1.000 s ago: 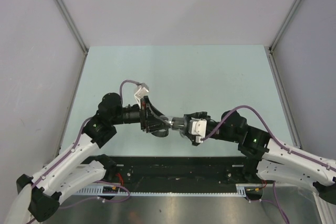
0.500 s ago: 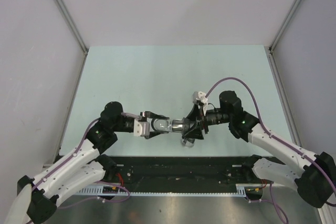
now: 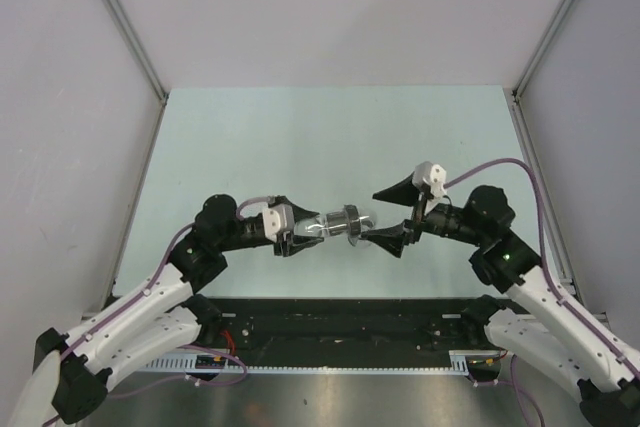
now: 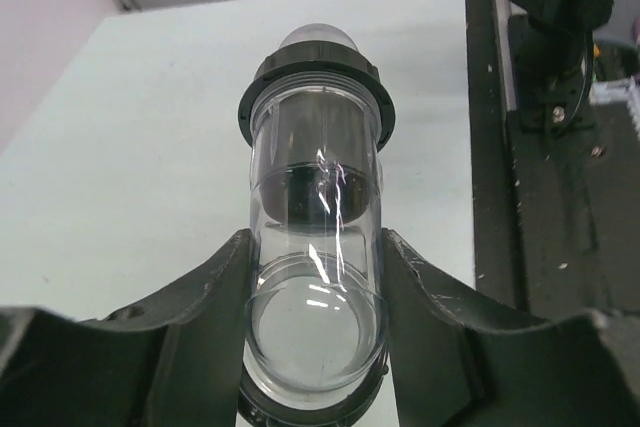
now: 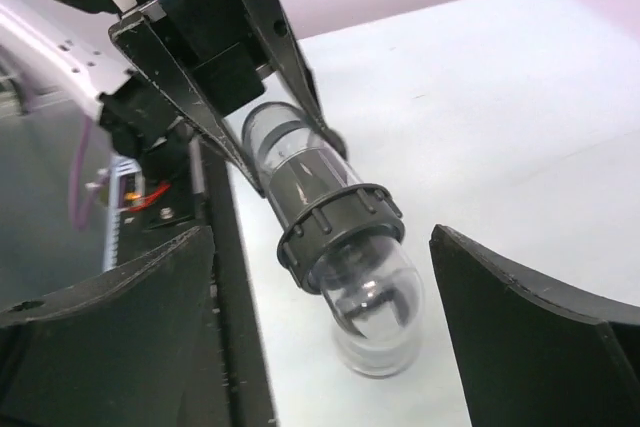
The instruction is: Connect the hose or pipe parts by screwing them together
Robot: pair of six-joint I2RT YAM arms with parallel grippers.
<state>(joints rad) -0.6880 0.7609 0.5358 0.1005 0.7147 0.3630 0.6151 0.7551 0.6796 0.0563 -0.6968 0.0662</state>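
The hose or pipe parts are joined in one piece, held in the air over the table. It is a clear straight tube with a dark ribbed ring, and a clear elbow beyond the ring. My left gripper is shut on the straight tube, its fingers pressing both sides. My right gripper stands open. Its fingers flank the elbow end with a gap on each side.
The pale green table is walled by white panels left, right and behind. A black rail with wiring runs along the near edge by the arm bases. Purple cables loop over both wrists.
My right gripper has opened, let go of the ring end and drawn back to the right. My left gripper kept its hold on the tube and shifted slightly.
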